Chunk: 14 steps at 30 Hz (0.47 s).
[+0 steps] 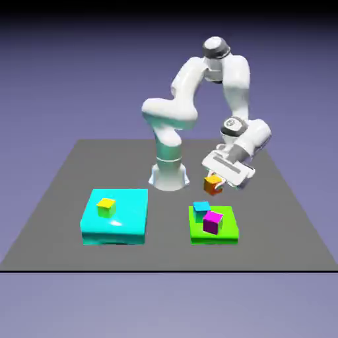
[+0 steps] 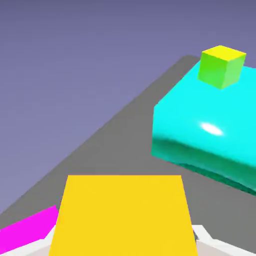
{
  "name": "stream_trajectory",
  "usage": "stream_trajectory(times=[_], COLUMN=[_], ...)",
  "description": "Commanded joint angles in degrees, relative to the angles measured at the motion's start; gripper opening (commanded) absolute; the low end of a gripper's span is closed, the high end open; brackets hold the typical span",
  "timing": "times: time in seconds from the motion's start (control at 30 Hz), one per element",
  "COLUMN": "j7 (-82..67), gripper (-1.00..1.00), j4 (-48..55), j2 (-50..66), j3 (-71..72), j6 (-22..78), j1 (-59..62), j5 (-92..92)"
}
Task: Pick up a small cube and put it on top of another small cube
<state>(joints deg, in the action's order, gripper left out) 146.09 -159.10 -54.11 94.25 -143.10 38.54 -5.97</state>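
My gripper is shut on the small orange cube, holding it tilted just beyond the green block. In the hand view the orange cube fills the bottom middle between the grey fingertips, with my gripper closed around it. A magenta cube and a small blue cube sit side by side on the green block. The magenta cube shows at the hand view's lower left. A yellow cube rests on the cyan block.
The cyan block stands at the exterior view's left, the green block right of the middle, both on the dark grey table. The robot's white base stands behind them.
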Motion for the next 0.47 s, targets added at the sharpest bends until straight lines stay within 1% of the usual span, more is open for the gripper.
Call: stream_trajectory(times=[0.0,0.13,0.17,0.2,0.43], j7=[0.2,1.0,1.0,1.0,-0.5], gripper=[-1.0,-1.0,1.0,1.0,1.0], j4=[-0.2,-0.9,-0.9,-0.9,0.4], j2=[0.0,-0.1,-0.1,-0.1,0.0], j3=[1.7,7.7,7.7,7.7,-3.4], j6=[-1.8,-8.4,-8.4,-8.4,3.9], j1=[2.1,9.2,9.2,9.2,-4.1], j5=[-0.3,-1.1,-1.1,-1.1,0.4])
